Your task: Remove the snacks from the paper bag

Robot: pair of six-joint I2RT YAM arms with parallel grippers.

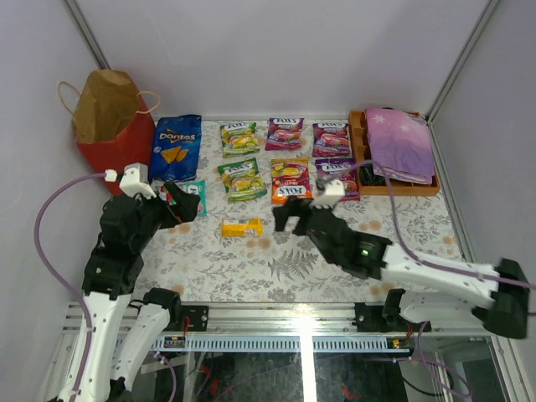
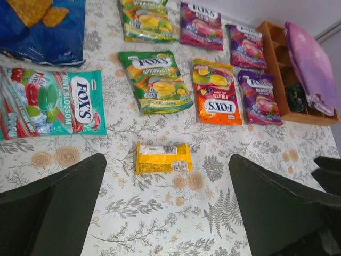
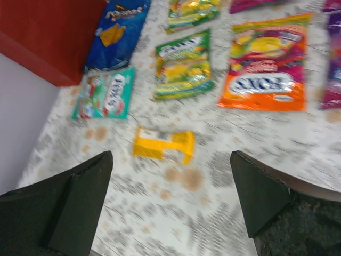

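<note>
The right fingers (image 3: 74, 202) are spread wide and pinch nothing. They hang high above the yellow bar (image 3: 164, 145), which lies flat and free on the patterned surface (image 1: 251, 264) ahead of them. The left fingers (image 2: 64, 197) are spread just as wide and are also empty, with the teal Fox's Mint Blossom pouch (image 2: 53, 106) lying just beyond their left tip.

Further out lie the blue Doritos bag (image 1: 176, 146) and two rows of Fox's candy pouches (image 1: 285, 132), all flat on the surface. The red paper bag (image 1: 113, 138) stands upright in the far left corner, right beside the Doritos bag. Its brown mouth is crumpled, and I cannot tell whether anything remains inside. At the far right a wooden tray (image 1: 402, 191) holds a folded purple cloth (image 1: 400, 142), which is no part of the job.

The bar looks set down, so the step in hand is probably a return to the bag.
- **Right fingers:** keep them high while swinging, so that no tip drags the bar.
- **Left arm:** it is nearer the bag, so it should rise over the mint pouch and the Doritos bag and enter the mouth from above.
- **Grip:** close only on a snack, never on the paper wall.
- **Bag:** it looks light, so the right fingers could steady the rim to stop it tipping.
</note>
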